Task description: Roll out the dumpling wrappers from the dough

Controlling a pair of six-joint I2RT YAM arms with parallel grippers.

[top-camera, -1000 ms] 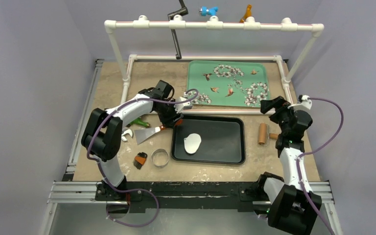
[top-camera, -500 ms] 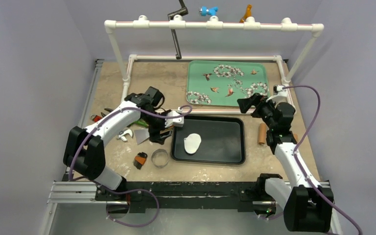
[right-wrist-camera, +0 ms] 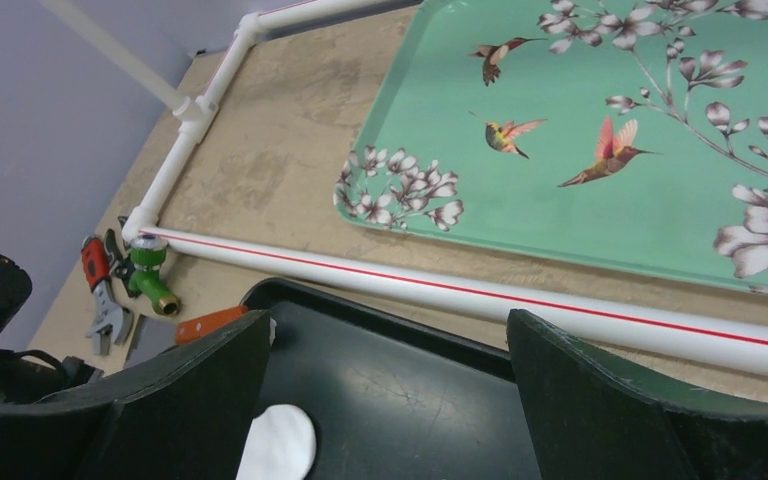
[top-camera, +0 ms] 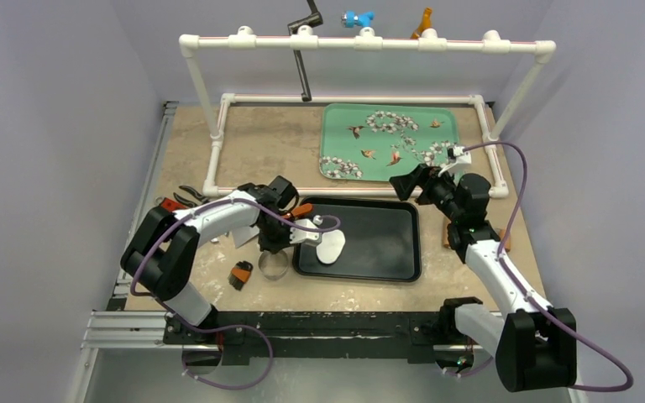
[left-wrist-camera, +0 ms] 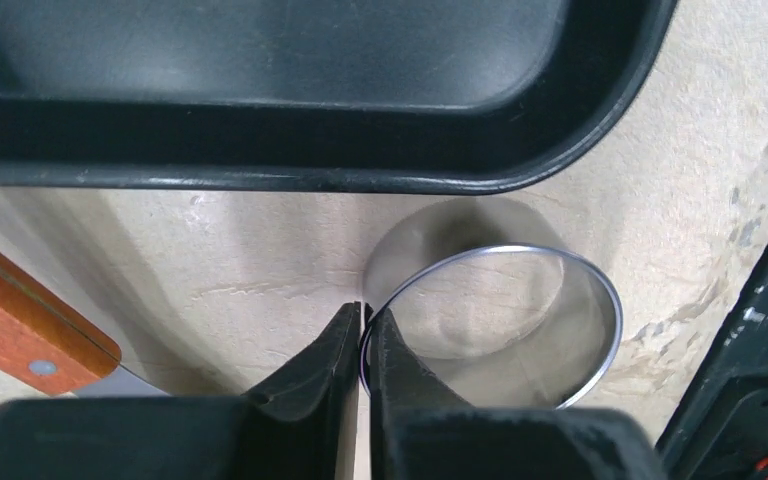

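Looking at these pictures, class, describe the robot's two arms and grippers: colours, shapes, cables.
Both the left arm and right arm have white links between bulky black joints, each trailing a looping purple cable. The left gripper and right gripper are matte black, with two wedge-shaped fingers.

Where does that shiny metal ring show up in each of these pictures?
Top external: the metal ring sits on the table just left of the black tray, by its near-left corner.
Left wrist: centre-right, just below the tray's rounded corner.
Right wrist: not in it.
Shared landmark: the black tray, seen in all three views.
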